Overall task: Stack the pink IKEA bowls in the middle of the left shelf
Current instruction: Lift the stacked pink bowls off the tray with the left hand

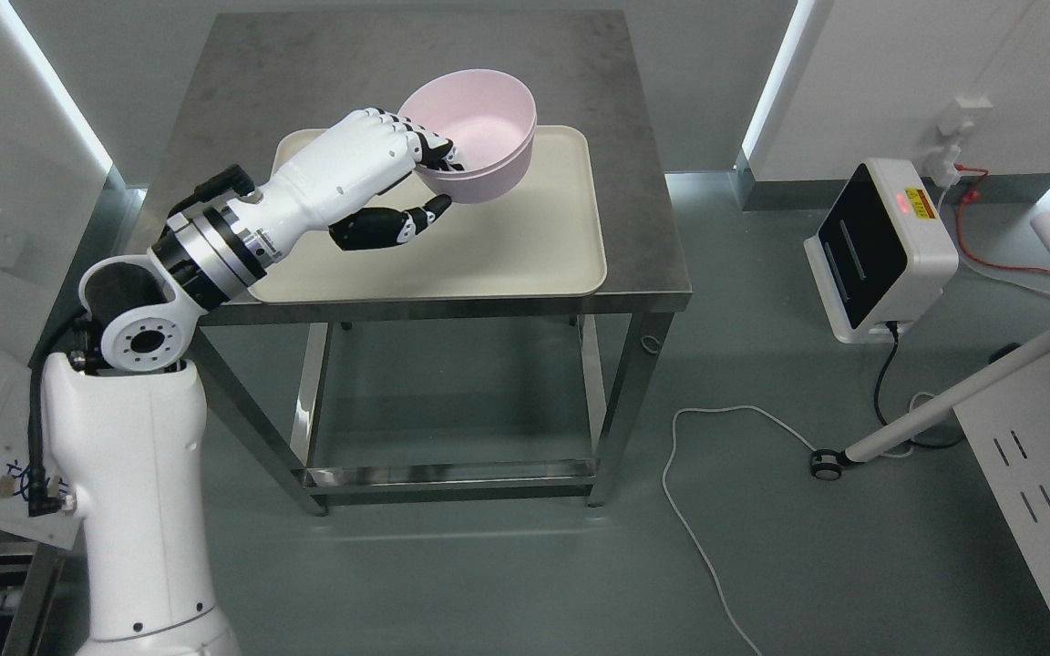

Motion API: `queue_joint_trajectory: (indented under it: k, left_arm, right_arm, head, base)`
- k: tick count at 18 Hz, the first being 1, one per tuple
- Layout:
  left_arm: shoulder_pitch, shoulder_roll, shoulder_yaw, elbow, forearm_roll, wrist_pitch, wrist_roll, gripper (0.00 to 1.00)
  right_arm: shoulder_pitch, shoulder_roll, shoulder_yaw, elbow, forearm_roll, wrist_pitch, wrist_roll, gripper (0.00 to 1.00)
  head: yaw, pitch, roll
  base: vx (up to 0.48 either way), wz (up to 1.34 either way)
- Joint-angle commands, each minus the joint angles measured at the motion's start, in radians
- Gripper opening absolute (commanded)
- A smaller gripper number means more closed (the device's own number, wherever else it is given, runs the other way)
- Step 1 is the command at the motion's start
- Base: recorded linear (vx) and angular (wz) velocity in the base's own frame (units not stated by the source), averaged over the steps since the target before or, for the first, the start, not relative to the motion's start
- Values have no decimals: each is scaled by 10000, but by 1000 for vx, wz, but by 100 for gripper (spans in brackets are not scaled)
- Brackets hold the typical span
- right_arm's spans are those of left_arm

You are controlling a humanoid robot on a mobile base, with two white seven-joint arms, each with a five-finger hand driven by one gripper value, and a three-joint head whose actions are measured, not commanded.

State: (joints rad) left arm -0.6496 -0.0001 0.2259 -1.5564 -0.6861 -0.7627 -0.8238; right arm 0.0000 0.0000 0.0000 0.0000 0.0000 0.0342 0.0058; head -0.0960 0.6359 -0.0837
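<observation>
pink bowls [479, 137]: two, nested, tilted over one tray [525, 255]; left hand [370, 169] fingers clamped on rim.

Background items, head view: table, tray, floor unit, cables.

Steel table [242, 91] with lower frame, on grey floor; cream tray [525, 255] lies on its top toward the front. White box unit [880, 251] with dark panel and red light stands right, by the wall; red cable [990, 246] behind it, white cable [698, 510] across floor.
</observation>
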Motion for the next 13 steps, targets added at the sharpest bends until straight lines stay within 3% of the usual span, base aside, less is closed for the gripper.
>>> queue_joint_trajectory:
  k: [1,13]
  left_arm:
    - [543,175,779,-497,1030,-227,-488,1]
    - [1219,175,871,-635,2029,-227,-598,1]
  right_arm:
    - [292,-175,-107,-337,0,-4,3,100]
    - [292,-175,-107,-337,0,11,3,100]
  head:
    - [0,0,0]
    - [0,0,0]
  base:
    - [0,0]
    - [0,0]
